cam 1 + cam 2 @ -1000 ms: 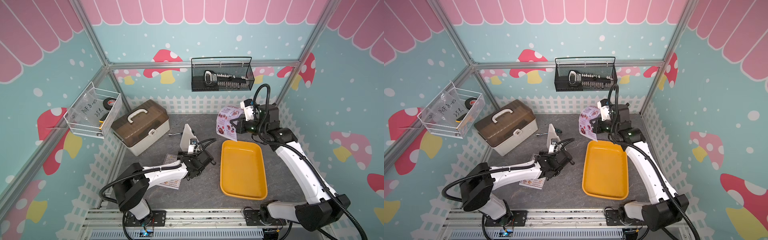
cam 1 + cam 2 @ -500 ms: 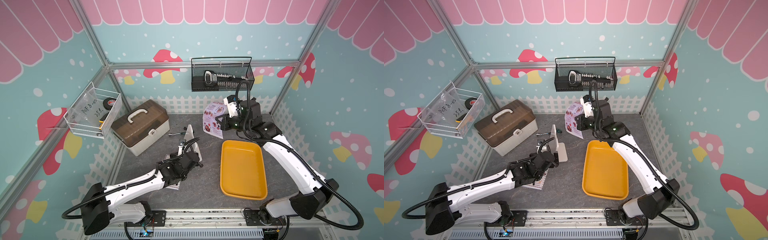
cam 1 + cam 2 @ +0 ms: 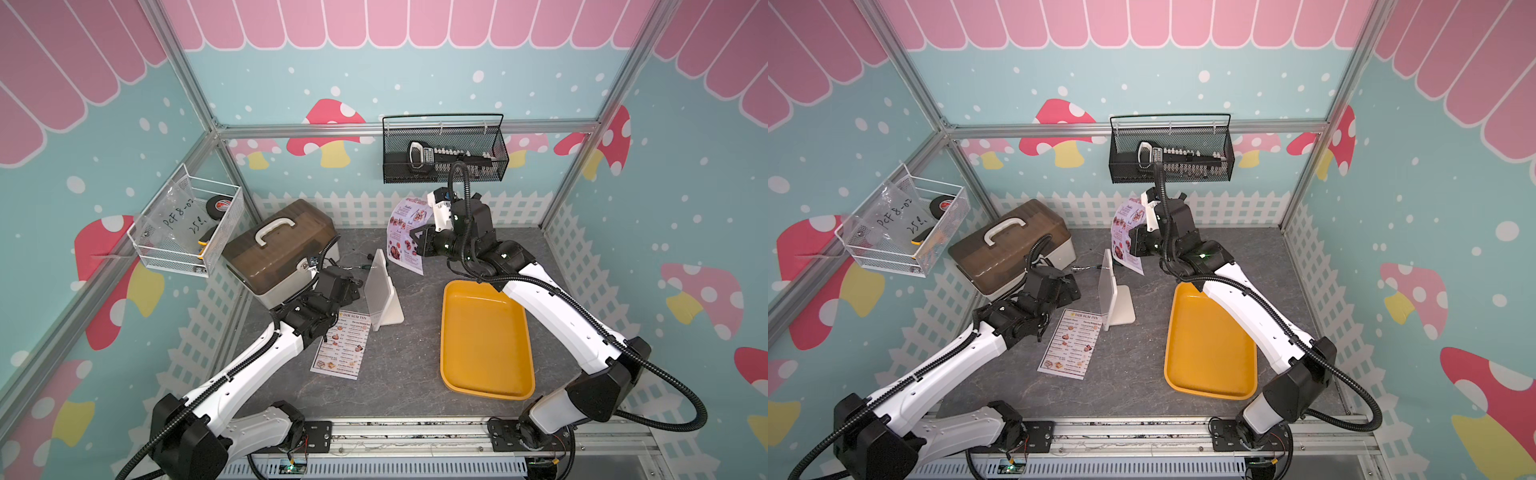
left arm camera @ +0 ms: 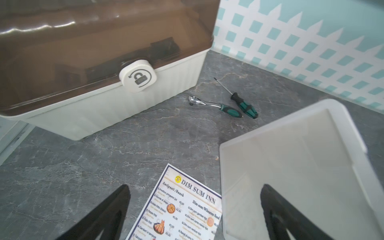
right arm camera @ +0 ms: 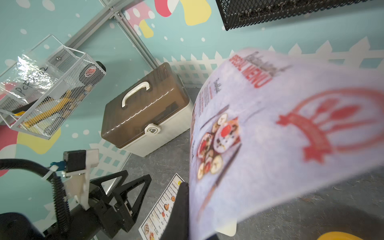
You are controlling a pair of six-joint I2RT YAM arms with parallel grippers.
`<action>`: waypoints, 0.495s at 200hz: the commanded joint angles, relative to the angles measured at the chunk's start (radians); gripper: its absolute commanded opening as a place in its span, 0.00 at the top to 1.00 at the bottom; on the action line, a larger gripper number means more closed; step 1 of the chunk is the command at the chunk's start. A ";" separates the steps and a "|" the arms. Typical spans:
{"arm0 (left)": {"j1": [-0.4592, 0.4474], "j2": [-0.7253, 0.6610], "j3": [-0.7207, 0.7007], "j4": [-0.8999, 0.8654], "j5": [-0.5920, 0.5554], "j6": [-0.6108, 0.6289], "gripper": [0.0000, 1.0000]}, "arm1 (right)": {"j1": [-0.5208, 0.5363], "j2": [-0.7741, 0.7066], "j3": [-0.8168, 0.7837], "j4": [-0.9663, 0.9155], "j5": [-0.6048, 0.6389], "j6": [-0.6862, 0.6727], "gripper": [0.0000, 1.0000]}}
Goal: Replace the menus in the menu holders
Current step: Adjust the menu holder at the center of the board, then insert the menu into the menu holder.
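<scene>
- Menu holder (image 3: 378, 286) stands upright on the grey table (image 3: 399, 395) in both top views, between the brown-lidded storage box (image 3: 278, 249) and the yellow tray (image 3: 484, 345), its panel plain white.
- Also in both top views, the DIM SUM INN sheet (image 3: 340, 349) lies flat on the table, face up, its top corner just beside the holder's foot. The SPECIAL MENU sheet (image 3: 405, 239) hangs in the air beyond the holder, near the back fence (image 3: 357, 208).
- The right gripper (image 3: 415, 241) is clamped on the hanging sheet's edge, past the tray's far end. The left gripper (image 3: 351, 289) hovers just beside the holder on the box side, jaws spread wide with nothing between them.
- Left wrist view: the left gripper's two black fingers (image 4: 119, 199) stand far apart. The DIM SUM INN heading shows between them, and the holder's frosted panel sits behind one of them. A ratchet (image 4: 214, 106) and a green-handled screwdriver (image 4: 243, 104) lie side by side on the table near the box's corner.
- Right wrist view: the SPECIAL MENU sheet, curved and blurred, fills much of the frame, pinched at its edge beside one of the right gripper's fingers (image 5: 178, 207). Past it are the open left gripper, the DIM SUM INN sheet on the table, the box and a white wire basket (image 5: 47, 89) on the side wall.
</scene>
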 commanded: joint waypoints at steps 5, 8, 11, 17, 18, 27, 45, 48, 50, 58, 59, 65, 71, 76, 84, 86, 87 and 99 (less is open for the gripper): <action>0.051 0.038 0.022 0.034 0.050 0.004 0.01 | 0.017 -0.010 -0.005 0.074 0.052 0.078 1.00; 0.055 0.044 0.022 0.040 0.052 0.006 0.01 | 0.018 -0.013 -0.006 0.077 0.054 0.082 1.00; 0.059 0.046 0.020 0.044 0.054 0.007 0.01 | 0.020 -0.015 -0.008 0.080 0.057 0.088 1.00; 0.066 0.054 0.020 0.049 0.059 0.009 0.01 | 0.021 -0.022 -0.014 0.086 0.063 0.095 1.00; 0.067 0.055 0.020 0.050 0.060 0.009 0.01 | 0.021 -0.023 -0.016 0.088 0.063 0.097 1.00; 0.076 0.066 0.020 0.058 0.067 0.012 0.01 | 0.022 -0.027 -0.024 0.095 0.062 0.114 1.00; 0.081 0.077 0.020 0.073 0.082 0.011 0.01 | 0.022 -0.030 -0.050 0.129 0.052 0.160 1.00; 0.100 0.078 0.020 0.074 0.085 0.009 0.01 | 0.022 -0.031 -0.056 0.135 0.052 0.169 1.00; 0.106 0.080 0.020 0.076 0.085 0.008 0.01 | 0.022 -0.032 -0.059 0.138 0.053 0.175 1.00; 0.113 0.084 0.023 0.081 0.090 0.005 0.01 | 0.022 -0.034 -0.072 0.147 0.053 0.195 1.00; 0.114 0.084 0.023 0.080 0.090 0.005 0.01 | 0.022 -0.033 -0.075 0.147 0.055 0.198 1.00; 0.116 0.085 0.026 0.082 0.090 0.004 0.01 | 0.022 -0.036 -0.084 0.152 0.063 0.207 1.00; 0.118 0.088 0.028 0.084 0.090 0.004 0.01 | 0.022 -0.039 -0.093 0.155 0.071 0.215 1.00; 0.120 0.090 0.029 0.087 0.089 0.003 0.01 | 0.022 -0.041 -0.101 0.155 0.079 0.222 1.00; 0.120 0.092 0.031 0.090 0.087 0.003 0.01 | 0.022 -0.048 -0.121 0.167 0.091 0.231 1.00; 0.120 0.094 0.032 0.092 0.087 0.003 0.01 | 0.022 -0.050 -0.124 0.170 0.095 0.233 1.00; 0.121 0.093 0.032 0.091 0.087 0.003 0.01 | 0.022 -0.050 -0.125 0.171 0.095 0.234 1.00; 0.123 0.096 0.035 0.093 0.089 0.000 0.01 | 0.022 -0.054 -0.145 0.186 0.098 0.245 1.00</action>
